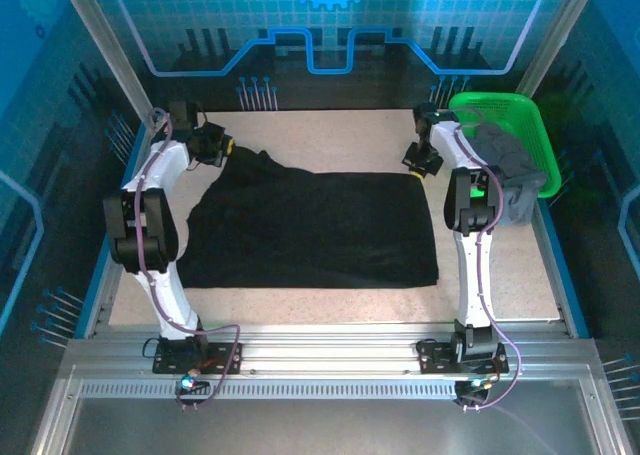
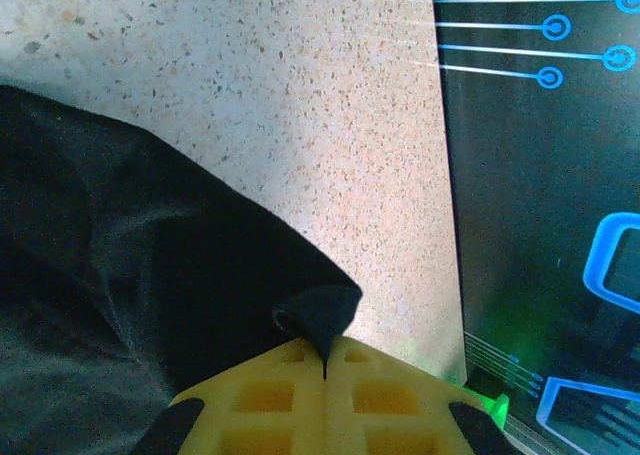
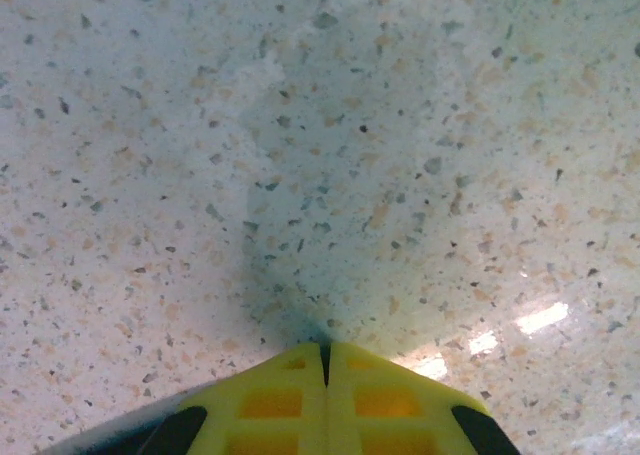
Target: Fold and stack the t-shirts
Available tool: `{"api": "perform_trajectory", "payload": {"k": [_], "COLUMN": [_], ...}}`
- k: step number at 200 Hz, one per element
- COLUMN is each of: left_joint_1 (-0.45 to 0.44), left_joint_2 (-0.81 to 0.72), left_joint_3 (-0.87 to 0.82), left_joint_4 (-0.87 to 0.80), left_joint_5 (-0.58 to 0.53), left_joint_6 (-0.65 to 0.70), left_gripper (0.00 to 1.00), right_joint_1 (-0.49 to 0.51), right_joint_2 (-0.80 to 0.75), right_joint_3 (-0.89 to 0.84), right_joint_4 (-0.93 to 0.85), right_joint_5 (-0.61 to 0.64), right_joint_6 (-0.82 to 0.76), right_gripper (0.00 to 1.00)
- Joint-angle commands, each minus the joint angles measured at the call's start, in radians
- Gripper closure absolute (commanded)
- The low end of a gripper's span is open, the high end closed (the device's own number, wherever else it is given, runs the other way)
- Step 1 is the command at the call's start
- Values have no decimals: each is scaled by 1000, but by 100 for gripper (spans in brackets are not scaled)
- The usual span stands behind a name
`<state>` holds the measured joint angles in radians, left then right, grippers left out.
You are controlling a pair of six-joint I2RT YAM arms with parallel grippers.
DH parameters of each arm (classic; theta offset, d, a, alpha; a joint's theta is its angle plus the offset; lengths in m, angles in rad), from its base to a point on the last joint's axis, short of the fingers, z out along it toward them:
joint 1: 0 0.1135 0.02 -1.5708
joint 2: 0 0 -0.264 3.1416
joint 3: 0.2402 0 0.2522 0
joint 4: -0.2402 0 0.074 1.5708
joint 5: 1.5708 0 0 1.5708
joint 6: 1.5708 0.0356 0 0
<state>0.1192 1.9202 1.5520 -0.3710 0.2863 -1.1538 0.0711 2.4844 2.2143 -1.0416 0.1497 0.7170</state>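
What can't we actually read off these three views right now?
- Grey t-shirt: top view, partly inside the green basket and behind the right arm; fold state unclear.
- Black t-shirt: top view, too dark to tell sleeves or collar.
- Left gripper: left wrist view, shut on a black corner; yellow fingers hide how deep the cloth sits.
- Right gripper: right wrist view, shut over bare table; contact unclear.

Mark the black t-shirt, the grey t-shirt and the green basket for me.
black t-shirt (image 1: 320,230), top external view, middle of the spread cloth.
grey t-shirt (image 1: 510,163), top external view, bunched cloth in the basket.
green basket (image 1: 490,101), top external view, its far rim.
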Motion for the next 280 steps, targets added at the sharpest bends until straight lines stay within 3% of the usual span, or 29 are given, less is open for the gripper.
{"api": "perform_trajectory", "payload": {"k": [1, 56, 143, 195, 280], "left_joint_1": [-12, -16, -15, -16, -29], "left_joint_2": [-110, -380, -780, -909, -937], "left_joint_3": [-35, -237, -553, -690, -807], "left_joint_4": [-80, -251, -519, -609, -619], "left_joint_5": [16, -68, -210, -263, -269], "left_joint_6": [-12, -11, 14, 4, -10], "left_gripper": [100, 100, 100, 100, 100], "right_joint_1": [7, 31, 27, 31, 42], "right_joint_2": [-107, -340, -704, -811, -859], "right_joint_3": [-60, -291, -882, -1036, -1105], "right_joint_4": [56, 157, 296, 301, 262], "right_joint_5": [6, -30, -65, -85, -71], "right_joint_6": [-69, -123, -51, -35, -33], "right_gripper": [100, 100, 100, 100, 100]}}
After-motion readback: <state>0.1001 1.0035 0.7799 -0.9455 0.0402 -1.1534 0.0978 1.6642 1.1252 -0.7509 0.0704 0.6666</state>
